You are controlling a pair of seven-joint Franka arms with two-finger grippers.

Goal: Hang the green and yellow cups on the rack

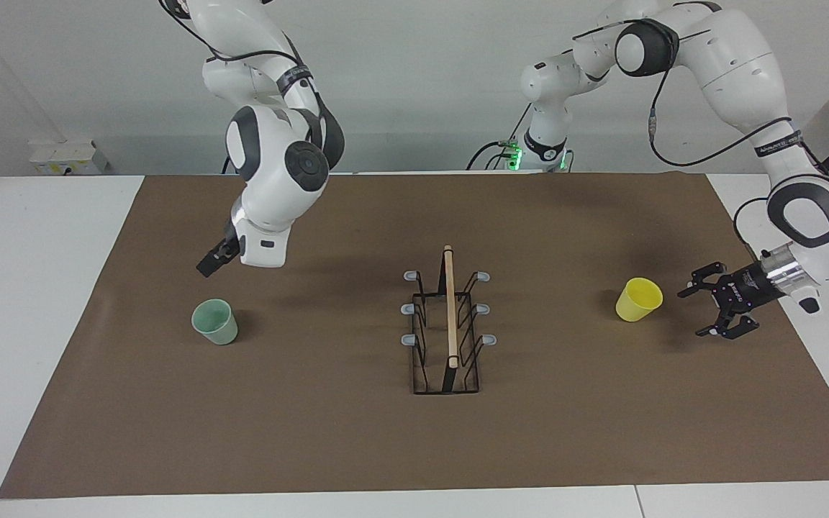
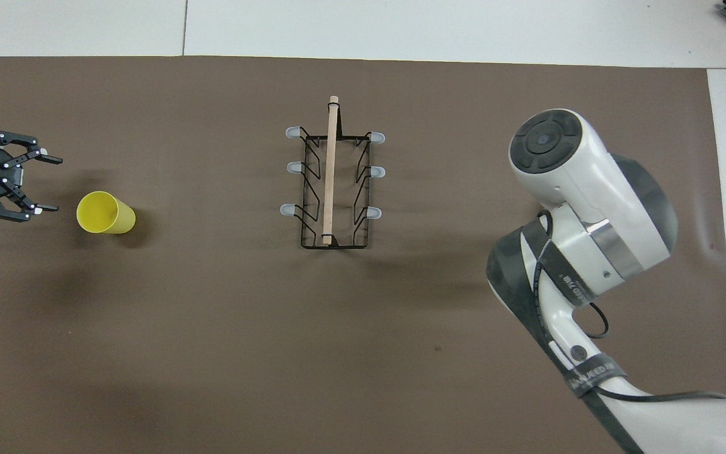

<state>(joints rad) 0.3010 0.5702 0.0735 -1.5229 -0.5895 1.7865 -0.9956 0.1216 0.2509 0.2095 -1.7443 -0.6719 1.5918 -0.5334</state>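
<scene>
The pale green cup (image 1: pixel 214 321) stands upright on the brown mat toward the right arm's end of the table; the right arm hides it in the overhead view. My right gripper (image 1: pixel 211 265) hangs in the air just above it, pointing down. The yellow cup (image 1: pixel 638 299) (image 2: pixel 104 213) stands upright toward the left arm's end. My left gripper (image 1: pixel 695 314) (image 2: pixel 54 184) is open and empty, low beside the yellow cup, jaws facing it, not touching. The rack (image 1: pixel 449 324) (image 2: pixel 331 183) stands mid-table with bare prongs.
A brown mat (image 1: pixel 314 432) covers most of the white table (image 1: pixel 26 288). A white socket box (image 1: pixel 69 157) sits at the table's edge nearest the robots, at the right arm's end. The right arm's elbow (image 2: pixel 583 208) looms over that end in the overhead view.
</scene>
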